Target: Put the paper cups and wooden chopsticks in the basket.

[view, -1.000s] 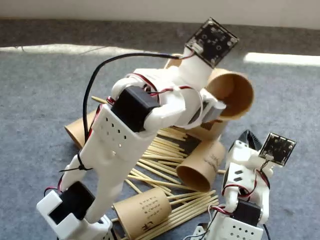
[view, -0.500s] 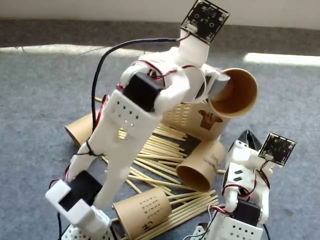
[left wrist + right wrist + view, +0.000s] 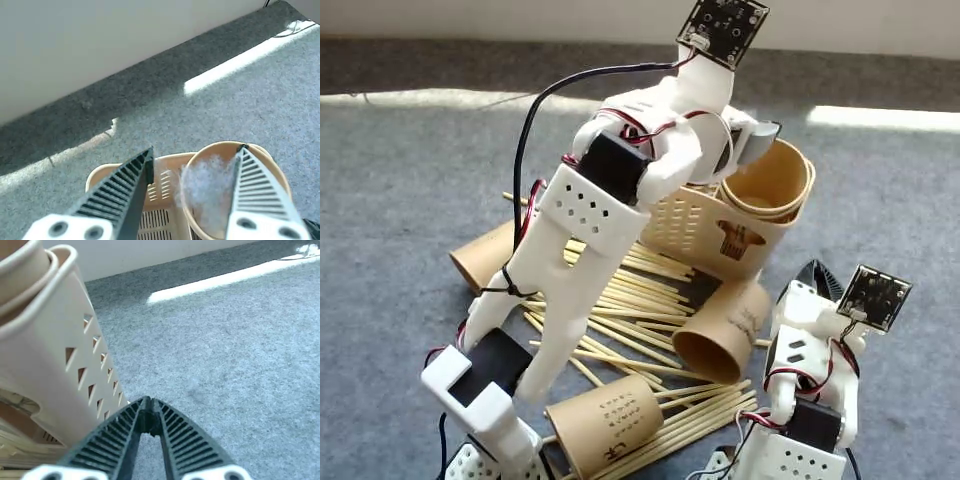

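On my feed, grey carpet (image 3: pixel 410 170) meets a pale wall (image 3: pixel 520 15); bright strips (image 3: pixel 890 117), probably sunlight, lie along its far edge.

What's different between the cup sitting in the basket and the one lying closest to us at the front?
The cup in the basket stands mouth up; the front cup lies on its side. The cup in the basket sits inside the basket, under the open left gripper; the front cup rests on chopsticks on the carpet. Both are brown paper cups.
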You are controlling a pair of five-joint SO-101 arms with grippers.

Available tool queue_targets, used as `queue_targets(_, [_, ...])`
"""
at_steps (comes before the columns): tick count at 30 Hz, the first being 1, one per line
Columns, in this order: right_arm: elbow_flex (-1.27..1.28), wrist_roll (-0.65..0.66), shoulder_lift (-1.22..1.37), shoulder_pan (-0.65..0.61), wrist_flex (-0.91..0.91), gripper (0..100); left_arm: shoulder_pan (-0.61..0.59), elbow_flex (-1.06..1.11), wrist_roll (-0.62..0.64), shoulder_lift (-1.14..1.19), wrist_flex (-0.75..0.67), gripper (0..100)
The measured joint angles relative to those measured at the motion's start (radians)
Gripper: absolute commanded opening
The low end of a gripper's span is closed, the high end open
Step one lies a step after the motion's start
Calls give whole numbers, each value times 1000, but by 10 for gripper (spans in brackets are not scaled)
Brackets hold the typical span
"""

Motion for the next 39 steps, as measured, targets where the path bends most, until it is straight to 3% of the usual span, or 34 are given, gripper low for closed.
queue_targets(5, [0,0,0,0,0,11,-3,0,0,-2,3,252])
queue_targets(15, [0,0,0,0,0,11,-41,0,0,-61,176,252])
queue_targets(30, [0,0,0,0,0,11,-408,0,0,-227,588,252])
queue_targets(39, [0,0,0,0,0,11,-597,259,0,-338,605,253])
